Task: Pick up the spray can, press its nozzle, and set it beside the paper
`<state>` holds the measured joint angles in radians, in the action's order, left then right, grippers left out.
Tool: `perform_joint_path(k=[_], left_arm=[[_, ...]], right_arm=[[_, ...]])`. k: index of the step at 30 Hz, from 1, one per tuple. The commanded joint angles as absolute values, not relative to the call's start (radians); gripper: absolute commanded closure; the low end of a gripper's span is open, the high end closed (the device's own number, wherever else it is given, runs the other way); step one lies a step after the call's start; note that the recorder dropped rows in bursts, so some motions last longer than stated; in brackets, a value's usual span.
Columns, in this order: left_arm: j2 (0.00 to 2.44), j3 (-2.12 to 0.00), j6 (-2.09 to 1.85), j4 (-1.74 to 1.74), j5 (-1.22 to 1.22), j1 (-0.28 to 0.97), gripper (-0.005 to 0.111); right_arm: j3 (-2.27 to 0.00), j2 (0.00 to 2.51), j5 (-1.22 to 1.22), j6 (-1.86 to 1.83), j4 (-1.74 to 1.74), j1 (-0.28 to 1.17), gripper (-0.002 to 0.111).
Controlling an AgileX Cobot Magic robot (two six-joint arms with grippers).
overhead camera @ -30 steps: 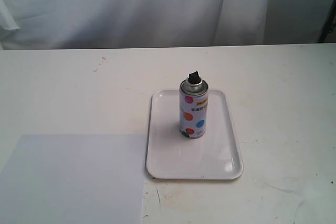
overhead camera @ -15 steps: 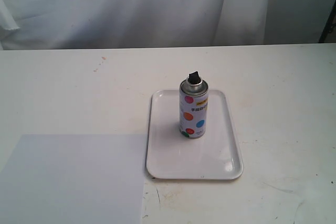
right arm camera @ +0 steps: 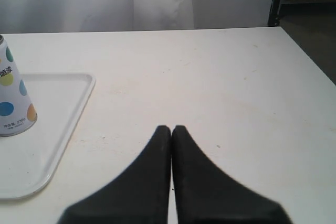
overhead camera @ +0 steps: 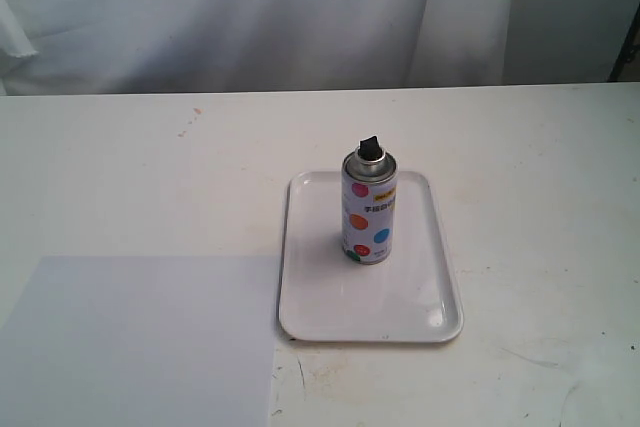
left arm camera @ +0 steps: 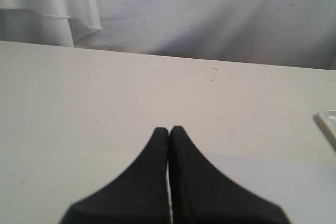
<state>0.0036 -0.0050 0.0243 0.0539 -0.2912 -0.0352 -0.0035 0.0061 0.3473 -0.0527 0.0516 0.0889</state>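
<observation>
The spray can [overhead camera: 369, 212] stands upright on a white tray [overhead camera: 400, 317], its black nozzle [overhead camera: 370, 148] on top. The right wrist view catches the can's dotted label [right arm camera: 11, 100] at its edge. A pale bluish sheet of paper [overhead camera: 140, 342] lies flat at the front left, touching the tray's left rim. Neither arm shows in the exterior view. My left gripper [left arm camera: 169, 129] is shut and empty, over the bare table near the paper's edge [left arm camera: 294, 182]. My right gripper [right arm camera: 171, 128] is shut and empty, over the table to the right of the tray.
The glossy rimmed tray [right arm camera: 58, 129] sits mid-table. A white curtain [overhead camera: 250, 17] hangs behind the table's far edge. The table's right edge [right arm camera: 310, 56] drops off to a dark floor with a black frame behind it.
</observation>
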Motion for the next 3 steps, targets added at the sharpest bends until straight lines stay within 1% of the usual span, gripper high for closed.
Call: perform_joint_path(k=[1,3], left_arm=[[0.0,0.0,0.025,0.064,-0.285,-0.03,0.107],[0.0,0.0,0.025,0.064,-0.285,-0.03,0.107]], right_arm=[[0.0,0.0,0.347,-0.049,0.041,0.093,0.108],[0.0,0.0,0.347,-0.049,0.041,0.093,0.108]])
